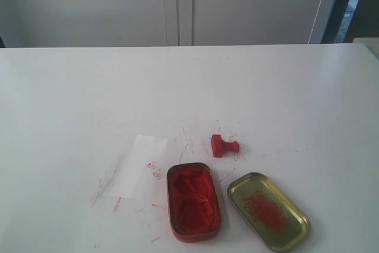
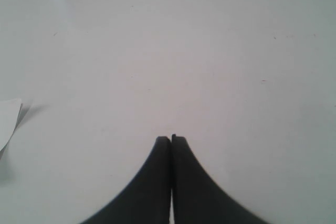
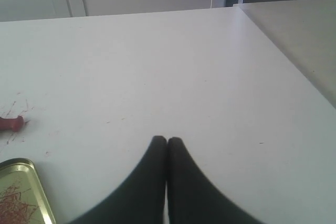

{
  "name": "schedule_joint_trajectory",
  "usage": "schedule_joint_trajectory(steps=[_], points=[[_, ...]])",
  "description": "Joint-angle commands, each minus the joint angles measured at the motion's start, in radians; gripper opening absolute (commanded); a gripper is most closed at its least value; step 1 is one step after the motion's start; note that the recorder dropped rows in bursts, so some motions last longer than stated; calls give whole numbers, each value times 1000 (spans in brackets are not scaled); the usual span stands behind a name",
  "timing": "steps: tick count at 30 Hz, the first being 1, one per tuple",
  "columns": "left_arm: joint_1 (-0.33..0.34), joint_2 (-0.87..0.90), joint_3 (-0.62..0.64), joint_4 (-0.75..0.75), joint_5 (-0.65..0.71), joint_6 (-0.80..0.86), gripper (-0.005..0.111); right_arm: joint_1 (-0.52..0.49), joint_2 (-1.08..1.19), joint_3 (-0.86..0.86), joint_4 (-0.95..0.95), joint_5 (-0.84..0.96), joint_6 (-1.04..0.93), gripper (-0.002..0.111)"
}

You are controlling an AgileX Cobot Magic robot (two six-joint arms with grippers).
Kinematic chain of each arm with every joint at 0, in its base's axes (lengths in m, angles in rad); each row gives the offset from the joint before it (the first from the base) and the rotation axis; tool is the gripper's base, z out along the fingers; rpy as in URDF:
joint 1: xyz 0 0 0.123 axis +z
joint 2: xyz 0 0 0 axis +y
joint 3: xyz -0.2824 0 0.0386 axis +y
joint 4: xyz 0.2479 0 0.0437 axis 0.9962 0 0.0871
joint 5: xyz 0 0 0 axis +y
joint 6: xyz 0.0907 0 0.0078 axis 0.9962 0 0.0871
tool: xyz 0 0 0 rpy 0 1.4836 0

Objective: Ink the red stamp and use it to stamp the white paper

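The small red stamp lies on its side on the white table, just behind the tins; its knob end shows at the edge of the right wrist view. The white paper lies left of it with a faint red print, and its corner shows in the left wrist view. A red oblong tin of ink paste stands open in front. Neither arm appears in the exterior view. My left gripper is shut and empty over bare table. My right gripper is also shut and empty.
The gold tin lid, smeared red inside, lies right of the ink tin; its rim shows in the right wrist view. Red scribble marks stain the table around the paper. A second grey surface adjoins the table's right edge.
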Motion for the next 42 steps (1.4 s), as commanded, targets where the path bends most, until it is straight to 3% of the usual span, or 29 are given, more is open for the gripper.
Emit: schedule_joint_trajectory(steps=[1,9,17,42], points=[[2,7,-6,-10,1,0,0,-1,-6,5,-11,-17,0,0],[2,7,-6,-10,1,0,0,2,-6,5,-11,-17,0,0],[2,7,-6,-10,1,0,0,82,-6,5,-7,-17,0,0],[2,7,-6,-10,1,0,0,30,-6,5,-4,-17,0,0]])
